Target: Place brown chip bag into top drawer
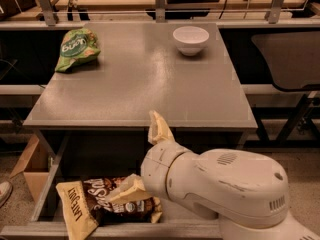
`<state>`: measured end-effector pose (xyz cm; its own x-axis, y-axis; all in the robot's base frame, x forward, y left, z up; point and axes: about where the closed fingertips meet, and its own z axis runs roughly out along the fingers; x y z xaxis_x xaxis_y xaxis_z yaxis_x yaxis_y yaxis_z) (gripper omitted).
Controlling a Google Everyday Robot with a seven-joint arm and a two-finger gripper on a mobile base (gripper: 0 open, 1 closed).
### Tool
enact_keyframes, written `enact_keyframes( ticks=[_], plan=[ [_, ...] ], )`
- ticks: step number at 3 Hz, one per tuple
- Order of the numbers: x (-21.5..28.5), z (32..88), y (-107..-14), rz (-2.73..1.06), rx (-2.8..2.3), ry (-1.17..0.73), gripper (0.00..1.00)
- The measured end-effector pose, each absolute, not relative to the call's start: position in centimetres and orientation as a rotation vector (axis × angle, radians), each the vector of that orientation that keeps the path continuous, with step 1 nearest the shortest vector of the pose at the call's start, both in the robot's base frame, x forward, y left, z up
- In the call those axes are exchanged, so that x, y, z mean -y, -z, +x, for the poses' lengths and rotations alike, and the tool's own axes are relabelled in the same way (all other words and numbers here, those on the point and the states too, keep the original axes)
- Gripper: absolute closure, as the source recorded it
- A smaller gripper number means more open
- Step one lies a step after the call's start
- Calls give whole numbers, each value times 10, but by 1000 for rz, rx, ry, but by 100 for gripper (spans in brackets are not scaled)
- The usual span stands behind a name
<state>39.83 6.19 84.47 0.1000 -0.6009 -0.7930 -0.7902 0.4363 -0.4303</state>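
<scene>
The brown chip bag (97, 204) lies flat in the open top drawer (47, 191), near its front left, dark brown with a tan end and white lettering. My gripper (142, 156) is above the drawer at the front edge of the grey cabinet top (145, 79). Its two tan fingers are spread wide apart and hold nothing. One finger (159, 126) points up over the cabinet edge. The other finger (127, 189) hangs just over the bag's right part. My white arm hides the drawer's right half.
A green chip bag (76, 48) lies at the cabinet top's far left. A white bowl (190, 39) stands at the far right. A cardboard box (32, 171) sits on the floor left of the drawer. A dark chair (292, 59) stands to the right.
</scene>
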Motion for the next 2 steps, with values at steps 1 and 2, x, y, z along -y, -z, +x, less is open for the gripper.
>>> enact_keyframes(
  ticks=[1, 2],
  plan=[
    [-51, 402, -842, -1238, -1608, -190, 0],
    [-18, 409, -837, -1179, -1665, -133, 0]
  ],
)
